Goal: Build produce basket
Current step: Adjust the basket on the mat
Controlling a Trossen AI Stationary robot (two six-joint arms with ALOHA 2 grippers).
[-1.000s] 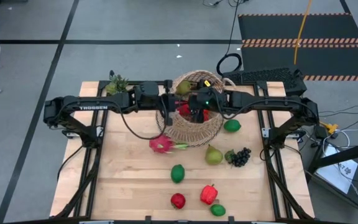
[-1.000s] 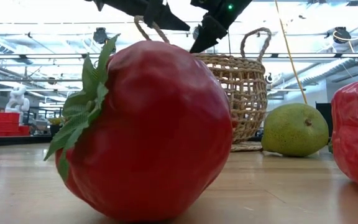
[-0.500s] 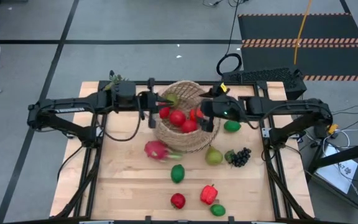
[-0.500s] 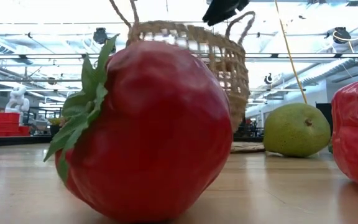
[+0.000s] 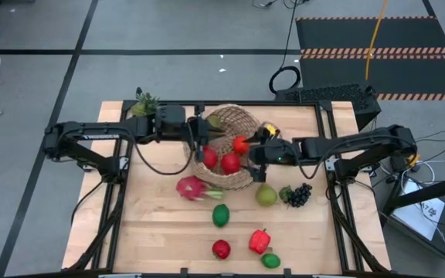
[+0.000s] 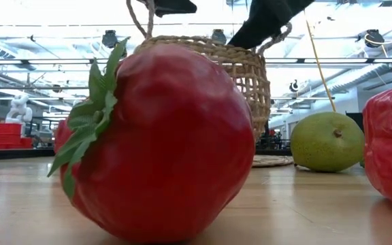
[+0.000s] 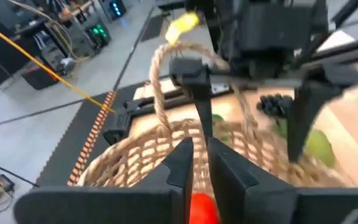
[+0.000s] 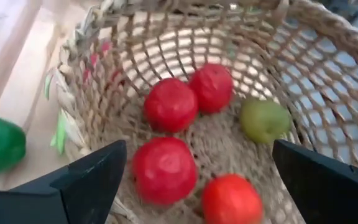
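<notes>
Basket [image 5: 234, 150]: mid-table toward the far edge, tilted, red fruits [image 8: 166, 106] inside.
Left gripper [image 7: 196, 163]: at basket's rim by its loop handle [image 7: 160, 81], fingers nearly together.
Right gripper [image 5: 251, 152]: fingers wide apart, at basket's mouth.
Pear [image 5: 266, 194]: just beside basket.

Two black jointed arms [image 5: 99, 135], white TROSSEN lettering, looping black cables.

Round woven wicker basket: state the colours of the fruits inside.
The basket holds four red fruits and one green fruit, seen best in the right wrist view.
</notes>
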